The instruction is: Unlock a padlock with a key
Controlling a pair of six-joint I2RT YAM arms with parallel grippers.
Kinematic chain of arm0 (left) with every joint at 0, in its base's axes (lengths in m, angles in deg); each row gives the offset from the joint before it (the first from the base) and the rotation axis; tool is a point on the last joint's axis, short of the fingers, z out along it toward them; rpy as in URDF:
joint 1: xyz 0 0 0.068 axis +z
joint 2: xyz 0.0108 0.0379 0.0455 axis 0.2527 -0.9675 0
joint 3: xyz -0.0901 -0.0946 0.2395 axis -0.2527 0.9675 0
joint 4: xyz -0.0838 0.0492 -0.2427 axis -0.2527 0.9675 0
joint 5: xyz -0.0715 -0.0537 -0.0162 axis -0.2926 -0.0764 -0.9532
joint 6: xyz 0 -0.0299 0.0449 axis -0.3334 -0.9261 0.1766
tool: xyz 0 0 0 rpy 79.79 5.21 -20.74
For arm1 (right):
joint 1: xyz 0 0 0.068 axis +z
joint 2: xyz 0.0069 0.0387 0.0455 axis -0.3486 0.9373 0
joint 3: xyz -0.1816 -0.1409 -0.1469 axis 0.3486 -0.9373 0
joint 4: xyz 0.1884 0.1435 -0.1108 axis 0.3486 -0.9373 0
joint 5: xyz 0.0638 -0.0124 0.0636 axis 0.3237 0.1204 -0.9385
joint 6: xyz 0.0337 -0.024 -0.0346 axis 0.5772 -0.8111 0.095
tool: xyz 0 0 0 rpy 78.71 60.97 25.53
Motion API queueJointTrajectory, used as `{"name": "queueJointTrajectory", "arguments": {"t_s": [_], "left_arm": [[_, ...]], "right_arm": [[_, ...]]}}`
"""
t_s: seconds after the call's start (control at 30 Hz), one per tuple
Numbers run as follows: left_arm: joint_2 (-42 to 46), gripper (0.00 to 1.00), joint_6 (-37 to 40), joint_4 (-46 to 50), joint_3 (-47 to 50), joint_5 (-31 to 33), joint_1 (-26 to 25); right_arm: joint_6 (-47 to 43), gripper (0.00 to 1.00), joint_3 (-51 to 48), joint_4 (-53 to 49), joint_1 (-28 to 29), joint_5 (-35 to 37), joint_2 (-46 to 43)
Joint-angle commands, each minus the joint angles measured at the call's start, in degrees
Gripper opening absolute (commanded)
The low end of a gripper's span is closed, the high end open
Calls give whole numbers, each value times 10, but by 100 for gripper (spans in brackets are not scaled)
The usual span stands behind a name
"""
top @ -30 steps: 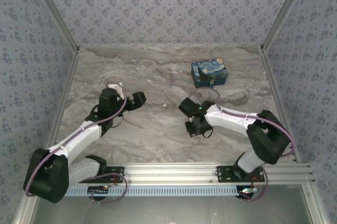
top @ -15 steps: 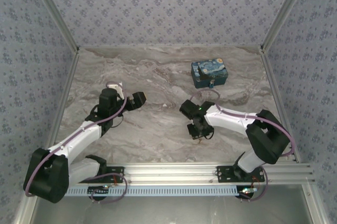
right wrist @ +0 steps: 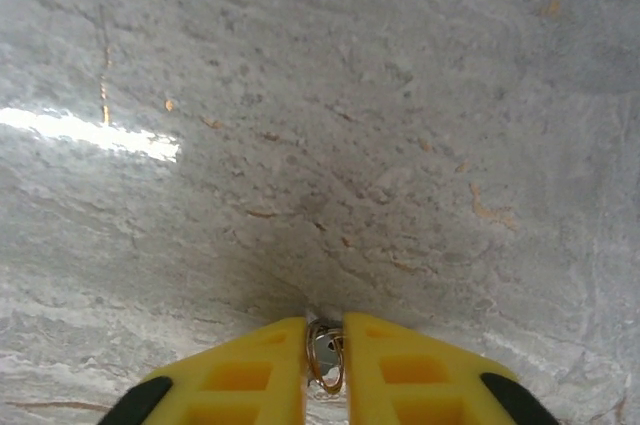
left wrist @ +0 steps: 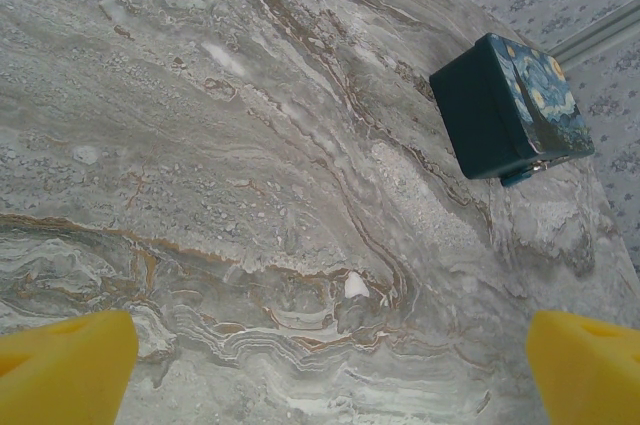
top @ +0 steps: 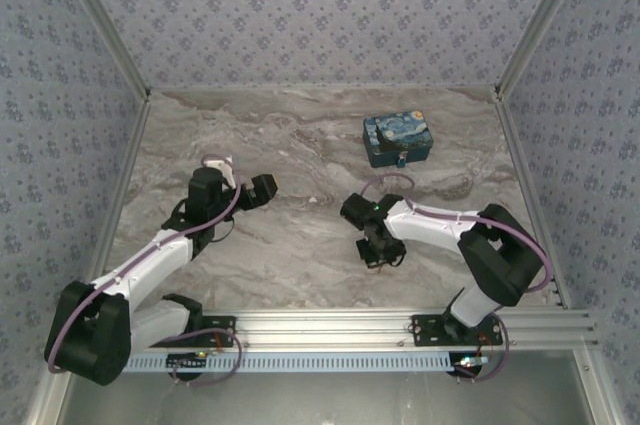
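Right gripper [right wrist: 325, 330]: the key [right wrist: 325, 357] is pinched between the yellow fingers [right wrist: 265, 370]. Only a wire loop and a silvery sliver show; the blade is hidden. The finger bases are cut off at the lower edge.

Left gripper [left wrist: 330, 345]: both fingertips are cropped at the bottom corners. Far ahead to its right, the padlock [left wrist: 522, 176] peeks from under the painted box [left wrist: 495, 110]. Its shackle is too small to read.

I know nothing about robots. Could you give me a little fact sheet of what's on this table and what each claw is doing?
table: grey marbled top
box: blue starry-night painted, far right of the table
padlock: tiny blue lock at the box's front edge
left claw: wide open, empty, facing the box
key: small ringed metal piece pinched in the right claw
right claw: shut on the key, close to the table
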Motion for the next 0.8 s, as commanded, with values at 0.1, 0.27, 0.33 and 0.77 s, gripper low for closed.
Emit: {"name": "queueJointTrajectory", "arguments": {"t_s": [0.1, 0.27, 0.33, 0.77], "left_arm": [[2, 99, 7, 7, -21, 1, -4], [8, 100, 12, 5, -21, -1, -4], [13, 99, 14, 2, -21, -2, -4], [54, 100, 11, -68, -22, -52, -13]], "right_arm": [[11, 3, -8, -20, 5, 9, 6], [15, 0, -9, -12, 3, 18, -14], [18, 0, -12, -5, 1, 19, -28], [117, 0, -95, 268, -78, -76, -232]]}}
